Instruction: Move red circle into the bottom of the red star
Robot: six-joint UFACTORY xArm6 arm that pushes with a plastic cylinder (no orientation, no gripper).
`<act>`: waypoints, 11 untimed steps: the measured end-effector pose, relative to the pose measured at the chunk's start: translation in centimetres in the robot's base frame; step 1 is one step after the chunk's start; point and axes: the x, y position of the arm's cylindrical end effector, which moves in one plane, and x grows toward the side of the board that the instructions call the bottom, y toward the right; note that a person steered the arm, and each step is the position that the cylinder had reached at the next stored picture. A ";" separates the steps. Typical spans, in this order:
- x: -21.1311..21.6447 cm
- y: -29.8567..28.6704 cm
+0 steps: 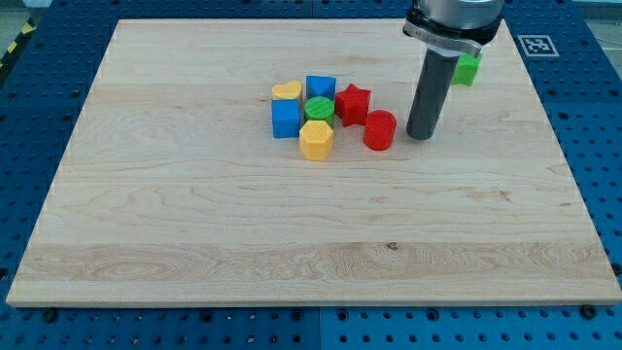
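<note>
The wooden board (194, 224) lies flat and fills most of the view, resting on a blue perforated table (29, 117). A white marker tag (537, 45) sits on the table at the view's top right.

The arm's dark rod (431, 87) comes down from the view's top right. It carries no jaws, so there is nothing to open or close. My tip (421, 135) rests on the board just to the view's right of the red circle (380, 130), with a narrow gap between them.

The red circle stands just below and right of the red star (352, 104), very close to it; contact cannot be confirmed.

The remaining blocks cluster left of the star. A blue triangular block sits at the cluster's top, a second blue block (286, 118) at its left. A green round block (319, 108) occupies the middle. A yellow hexagon (316, 140) is at the bottom, a yellow heart-like block (286, 91) at the top left.

A green block (468, 67) shows partly behind the rod, near the board's top edge; its shape cannot be made out.
</note>
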 end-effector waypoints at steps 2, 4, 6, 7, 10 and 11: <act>0.5 -3.7; 2.3 -4.1; 4.5 -4.8; 3.9 -5.0; 3.6 -5.8; 3.6 -6.0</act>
